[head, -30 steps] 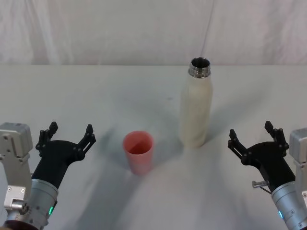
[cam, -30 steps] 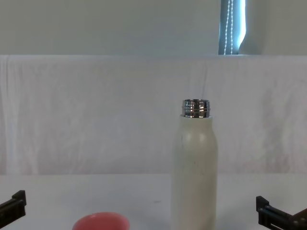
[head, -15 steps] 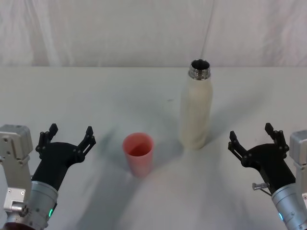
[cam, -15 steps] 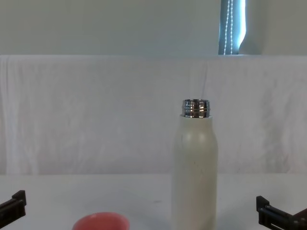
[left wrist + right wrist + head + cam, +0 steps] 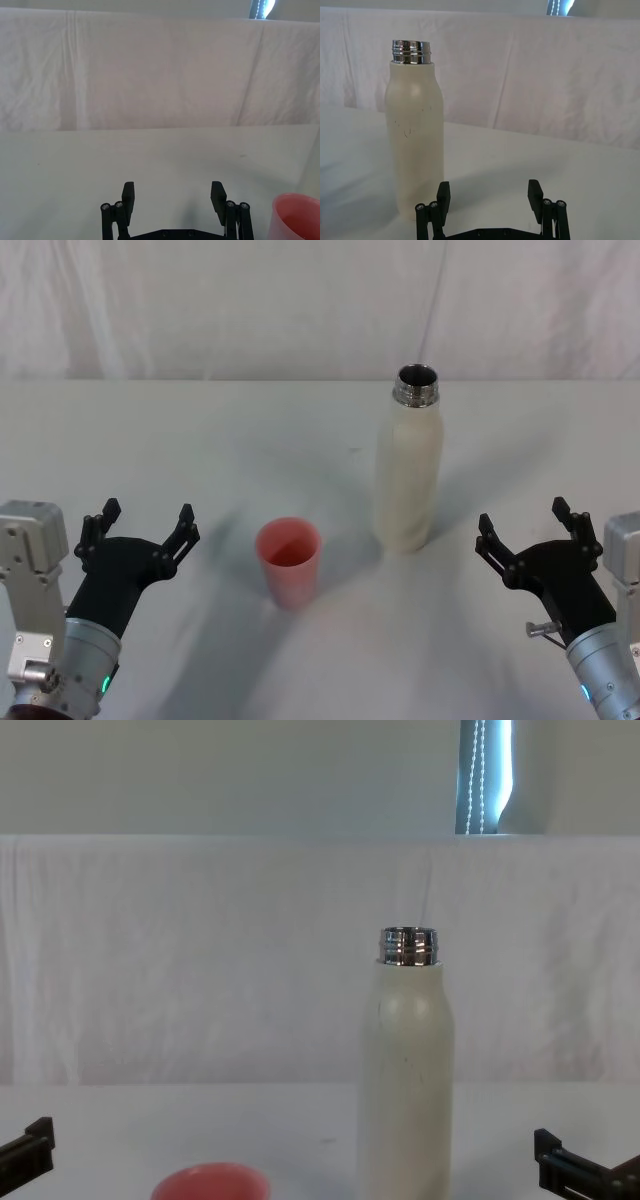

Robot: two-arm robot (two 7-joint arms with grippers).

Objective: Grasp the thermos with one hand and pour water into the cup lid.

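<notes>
The cream-white thermos (image 5: 408, 472) stands upright at mid-table with its chrome neck uncapped; it is also in the chest view (image 5: 405, 1080) and the right wrist view (image 5: 416, 137). The pink cup lid (image 5: 288, 560) stands mouth-up in front of it, to its left; its rim peeks into the chest view (image 5: 211, 1183) and the left wrist view (image 5: 295, 217). My left gripper (image 5: 140, 523) is open near the front left, left of the cup lid. My right gripper (image 5: 525, 522) is open at the front right, short of and to the right of the thermos. Neither touches anything.
The table (image 5: 200, 440) is covered in a white cloth, and a white draped backdrop (image 5: 250, 300) rises along its far edge. Bare cloth lies between both grippers and the two objects.
Nothing has shifted on the table; the head view itself has tilted slightly, so everything sits a few pixels lower than a second ago. Both grippers stay open and still.
</notes>
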